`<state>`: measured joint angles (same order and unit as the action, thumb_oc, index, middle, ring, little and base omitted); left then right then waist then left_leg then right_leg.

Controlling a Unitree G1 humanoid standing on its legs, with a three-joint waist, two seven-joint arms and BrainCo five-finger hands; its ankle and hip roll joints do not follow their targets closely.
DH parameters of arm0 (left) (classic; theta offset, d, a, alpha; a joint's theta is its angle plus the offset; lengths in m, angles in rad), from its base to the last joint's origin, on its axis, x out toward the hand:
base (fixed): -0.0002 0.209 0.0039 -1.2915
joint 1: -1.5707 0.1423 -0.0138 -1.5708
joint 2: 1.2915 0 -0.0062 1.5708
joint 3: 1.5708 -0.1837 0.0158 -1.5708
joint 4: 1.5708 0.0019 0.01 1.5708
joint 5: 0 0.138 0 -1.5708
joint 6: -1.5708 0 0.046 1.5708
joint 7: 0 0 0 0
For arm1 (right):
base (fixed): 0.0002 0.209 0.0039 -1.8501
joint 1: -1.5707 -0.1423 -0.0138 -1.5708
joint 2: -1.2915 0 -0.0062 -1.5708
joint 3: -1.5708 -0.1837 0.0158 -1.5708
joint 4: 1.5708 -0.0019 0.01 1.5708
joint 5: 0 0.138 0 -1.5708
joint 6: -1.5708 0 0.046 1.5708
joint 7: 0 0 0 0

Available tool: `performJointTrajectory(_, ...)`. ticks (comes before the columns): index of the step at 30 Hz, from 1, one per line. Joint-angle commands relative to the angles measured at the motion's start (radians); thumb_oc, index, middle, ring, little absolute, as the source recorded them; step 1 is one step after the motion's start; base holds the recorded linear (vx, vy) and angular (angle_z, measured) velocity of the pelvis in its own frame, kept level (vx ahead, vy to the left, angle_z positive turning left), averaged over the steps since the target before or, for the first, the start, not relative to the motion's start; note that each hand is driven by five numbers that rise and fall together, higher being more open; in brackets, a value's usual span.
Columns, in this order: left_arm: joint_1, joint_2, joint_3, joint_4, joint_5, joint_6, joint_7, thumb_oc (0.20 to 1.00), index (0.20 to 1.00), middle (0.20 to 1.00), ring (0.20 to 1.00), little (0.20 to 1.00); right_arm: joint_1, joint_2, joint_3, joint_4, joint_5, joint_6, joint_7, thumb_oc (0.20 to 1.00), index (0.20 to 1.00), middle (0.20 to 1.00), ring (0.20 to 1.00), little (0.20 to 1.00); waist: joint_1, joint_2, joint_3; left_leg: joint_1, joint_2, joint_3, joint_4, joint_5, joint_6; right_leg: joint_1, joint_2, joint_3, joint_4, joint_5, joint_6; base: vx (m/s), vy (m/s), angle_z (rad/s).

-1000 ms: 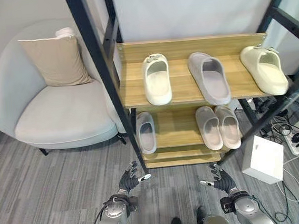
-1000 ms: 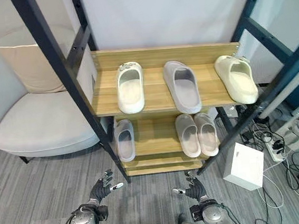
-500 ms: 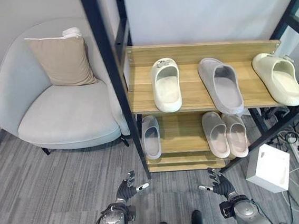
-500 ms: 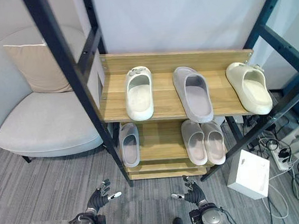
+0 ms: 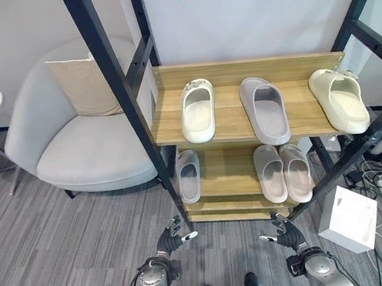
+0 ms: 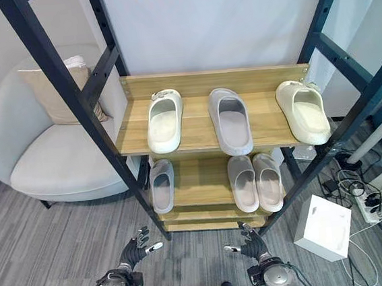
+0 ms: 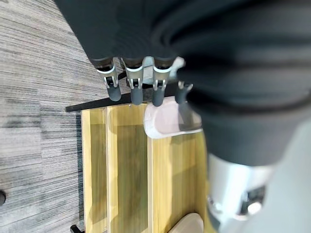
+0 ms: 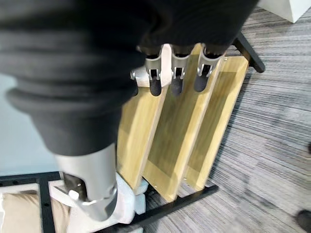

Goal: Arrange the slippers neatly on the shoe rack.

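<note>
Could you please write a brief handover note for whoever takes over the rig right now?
Left robot hand and right robot hand: both open, empty, low in front of the shoe rack.
Top shelf: white slipper, grey slipper and cream slipper, spaced apart.
Lower shelf: single grey slipper at left, pair of grey slippers side by side at right.
Done: all six sit on the rack.
Left: possibly pairing the spread-out ones.

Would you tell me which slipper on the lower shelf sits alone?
The pale grey slipper at the lower shelf's left end; the other two lie touching on the right.
</note>
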<state>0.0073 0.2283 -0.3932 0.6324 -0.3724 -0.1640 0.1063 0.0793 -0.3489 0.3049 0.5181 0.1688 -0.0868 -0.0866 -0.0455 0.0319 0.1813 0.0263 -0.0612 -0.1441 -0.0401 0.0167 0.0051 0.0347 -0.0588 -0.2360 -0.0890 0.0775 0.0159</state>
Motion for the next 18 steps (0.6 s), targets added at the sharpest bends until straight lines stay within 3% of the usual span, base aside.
performJointTrajectory(1, -0.039, 0.007, 0.003, 0.002, 0.009, -0.038, -0.007, 1.0, 1.0, 1.0, 1.0, 1.0, -0.044, 0.003, 0.018, -0.054, -0.009, -0.041, -0.013, 1.0, 1.0, 1.0, 1.0, 1.0, -0.004, -0.038, 0.014, -0.005, -0.011, 0.023, 0.004, -0.128, 0.022, 0.094, 0.013, 0.059, 0.017, -0.233, 0.024, 0.05, 0.152, 0.1)
performJointTrajectory(4, -0.031, 0.01, -0.009, 0.019, 0.013, -0.034, -0.016, 1.0, 1.0, 1.0, 1.0, 1.0, -0.05, 0.013, 0.023, -0.041, -0.013, -0.036, -0.016, 1.0, 1.0, 1.0, 1.0, 1.0, -0.002, -0.037, 0.002, 0.005, -0.014, 0.04, -0.005, -0.135, 0.038, 0.075, 0.007, 0.075, 0.049, -0.232, 0.039, 0.06, 0.147, -0.3)
performJointTrajectory(8, -0.032, 0.025, -0.014, 0.03, 0.02, -0.031, -0.024, 1.0, 1.0, 1.0, 1.0, 1.0, -0.068, 0.034, 0.036, -0.022, -0.015, -0.025, -0.014, 1.0, 1.0, 1.0, 1.0, 1.0, 0.004, -0.024, 0.01, 0.014, -0.007, 0.067, -0.006, -0.14, 0.06, -0.009, -0.009, 0.106, 0.223, -0.255, 0.078, 0.01, 0.099, -0.47)
performJointTrajectory(11, -0.044, 0.033, -0.009, 0.051, 0.032, -0.034, -0.02, 1.0, 1.0, 1.0, 1.0, 1.0, -0.068, 0.047, 0.039, -0.031, -0.014, -0.023, -0.007, 1.0, 1.0, 1.0, 1.0, 1.0, 0.006, -0.009, 0.012, 0.026, 0.004, 0.061, -0.016, -0.141, 0.07, -0.014, -0.045, 0.134, 0.195, -0.219, 0.078, 0.01, -0.012, -0.15)
performJointTrajectory(13, -0.049, 0.034, -0.005, 0.054, 0.026, -0.037, -0.014, 1.0, 1.0, 1.0, 1.0, 1.0, -0.073, 0.05, 0.044, -0.03, -0.016, -0.022, -0.006, 1.0, 1.0, 1.0, 1.0, 1.0, 0.014, -0.001, 0.01, 0.029, 0.013, 0.072, -0.017, -0.143, 0.072, -0.014, -0.068, 0.113, 0.158, -0.184, 0.074, 0.03, -0.13, -0.08)
performJointTrajectory(14, -0.051, 0.038, -0.004, 0.052, 0.023, -0.039, -0.018, 1.0, 1.0, 1.0, 1.0, 1.0, -0.07, 0.05, 0.047, -0.034, -0.02, -0.019, -0.002, 1.0, 1.0, 1.0, 1.0, 1.0, 0.021, -0.013, 0.008, 0.037, 0.013, 0.078, -0.011, -0.15, 0.068, 0.02, -0.078, 0.081, 0.1, -0.179, 0.077, 0.08, -0.226, -0.04)
performJointTrajectory(18, -0.048, 0.024, 0.002, 0.068, 0.021, -0.036, -0.016, 1.0, 1.0, 1.0, 1.0, 1.0, -0.051, 0.044, 0.056, -0.053, -0.036, -0.021, 0.007, 1.0, 1.0, 1.0, 1.0, 1.0, 0.023, -0.026, -0.017, 0.067, 0.031, 0.086, -0.03, -0.15, 0.054, 0.051, -0.066, 0.066, 0.066, -0.175, 0.083, 0.1, -0.216, -0.01)
